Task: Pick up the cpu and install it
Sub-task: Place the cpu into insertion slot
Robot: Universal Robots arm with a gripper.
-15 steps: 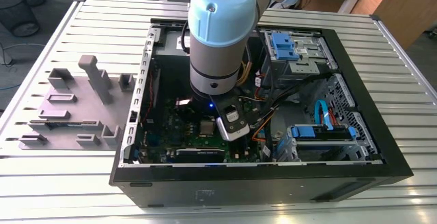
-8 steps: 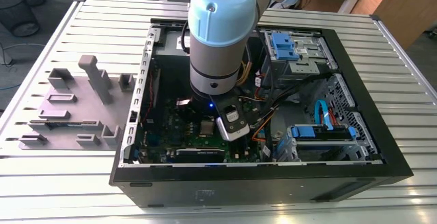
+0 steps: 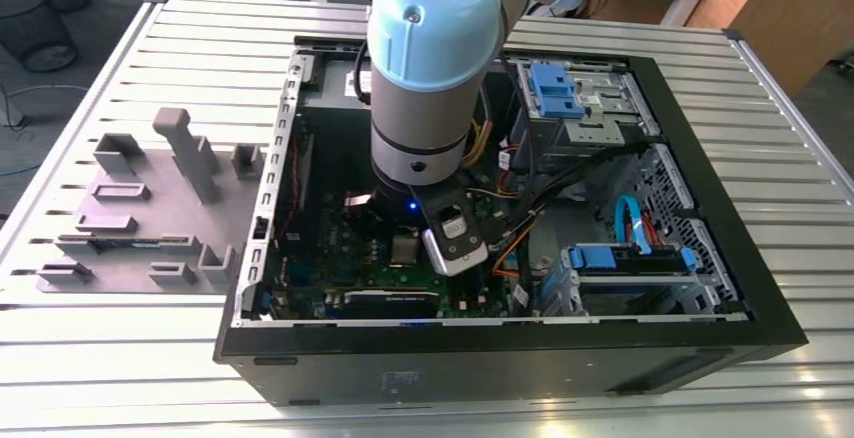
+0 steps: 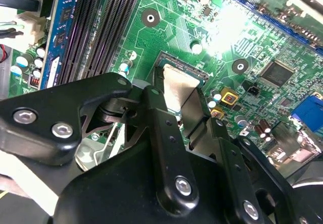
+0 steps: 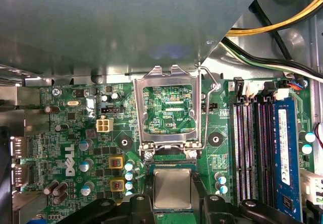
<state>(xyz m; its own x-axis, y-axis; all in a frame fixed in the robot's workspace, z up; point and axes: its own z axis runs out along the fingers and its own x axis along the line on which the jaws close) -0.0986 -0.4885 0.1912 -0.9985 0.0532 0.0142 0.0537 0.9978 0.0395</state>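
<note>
Fingers (image 4: 161,133) seemingly tight around cpu (image 4: 179,85)

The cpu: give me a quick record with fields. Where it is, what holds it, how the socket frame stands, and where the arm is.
cpu: silver top up, over the socket on the motherboard; seated or not, cannot tell
held by: gripper, one finger against each of two opposite edges
socket frame: swung open, beside the cpu, board showing through its centre
arm: reaching down into the open PC case
</note>
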